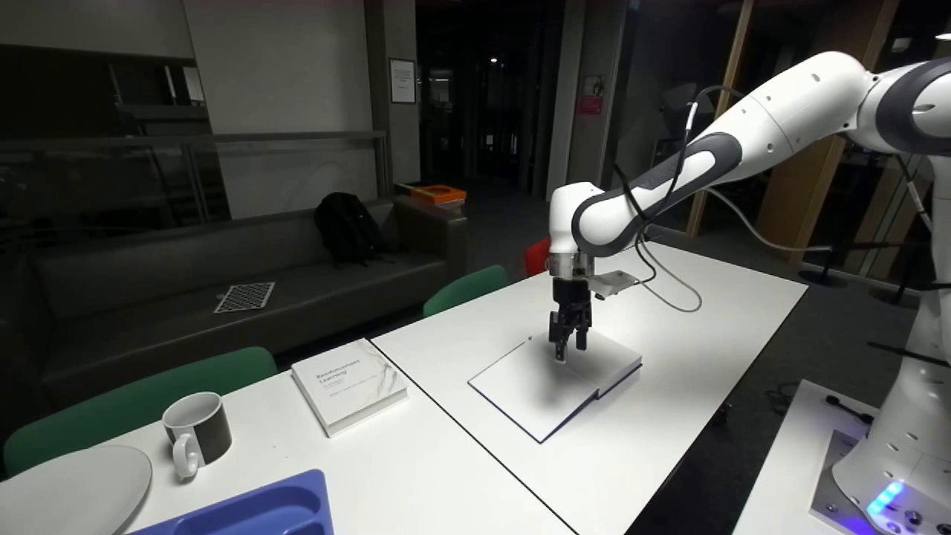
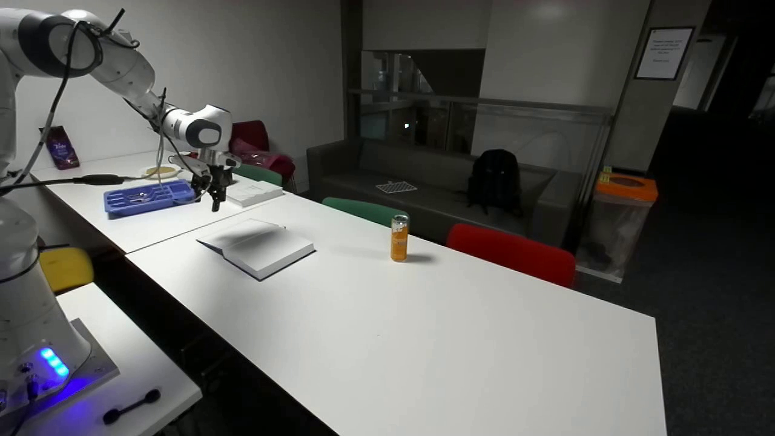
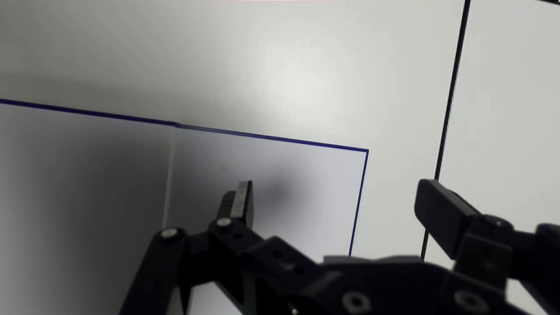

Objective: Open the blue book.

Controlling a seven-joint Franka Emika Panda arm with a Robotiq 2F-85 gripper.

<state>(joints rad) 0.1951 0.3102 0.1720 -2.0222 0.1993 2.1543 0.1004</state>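
Plainly open, the blue book (image 1: 556,386) lies beneath a spread gripper (image 3: 335,197)

The book rests pages up on the white table (image 2: 454,339), dark blue cover edging its white leaves. The gripper hangs above it, clear of the paper, jaws wide apart.

Across the black seam (image 3: 452,87) sits a bright blue tray (image 2: 130,210), divided into compartments; in an exterior view, shiny pieces (image 2: 140,197) lie in it, too small to name. Past the tray, a pale dish (image 2: 171,177) shows a tan middle, whether food or glaze I cannot tell. A mug (image 1: 212,438) stands upright near a closed white book (image 1: 349,383); the mug's inside bottom is hidden. An orange can (image 2: 399,239) stands upright on the blue book's side of the seam, contents hidden. Just past the sofa (image 2: 424,166), a clear-sided bin (image 2: 633,221) under an orange lid (image 2: 642,192) holds dark contents (image 2: 602,239), too dim to name.
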